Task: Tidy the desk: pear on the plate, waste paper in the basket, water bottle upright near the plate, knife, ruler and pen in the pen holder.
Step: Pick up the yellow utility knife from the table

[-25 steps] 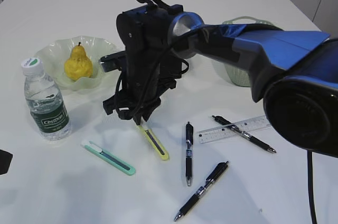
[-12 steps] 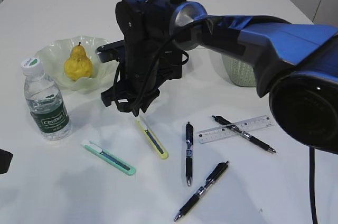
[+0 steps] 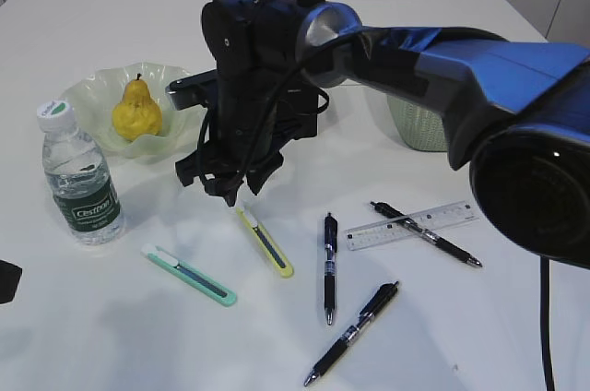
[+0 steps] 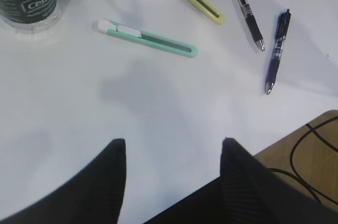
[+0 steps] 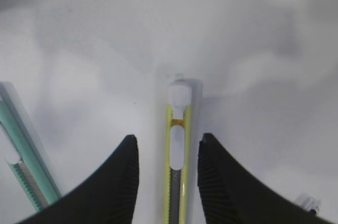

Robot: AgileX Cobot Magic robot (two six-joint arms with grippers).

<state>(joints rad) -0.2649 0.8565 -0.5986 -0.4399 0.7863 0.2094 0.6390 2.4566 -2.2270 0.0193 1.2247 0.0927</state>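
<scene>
Exterior view: the right gripper [image 3: 235, 190] points down at the white-tipped end of the yellow knife [image 3: 265, 242], which lies flat on the desk [image 3: 111, 336]; contact cannot be confirmed from this angle. At 9 o'clock of the gripper, the pear [image 3: 136, 111] sits in the plate [image 3: 88, 96], and the water bottle [image 3: 79, 175] stands upright just beside the plate. A green knife [image 3: 189, 275] lies at 7 o'clock, three black pens [image 3: 329, 266] at 4 o'clock, and the ruler [image 3: 410, 225] at 3 o'clock, under one pen. The basket [image 3: 419, 128] shows partly behind the arm. Left wrist view: the left gripper [image 4: 173, 150] is open, nothing between its fingers, over bare desk; the green knife lies at 12 o'clock. Right wrist view: the right fingers [image 5: 119, 182] are parted on either side of the yellow knife without pressing it; the knife rests flat.
</scene>
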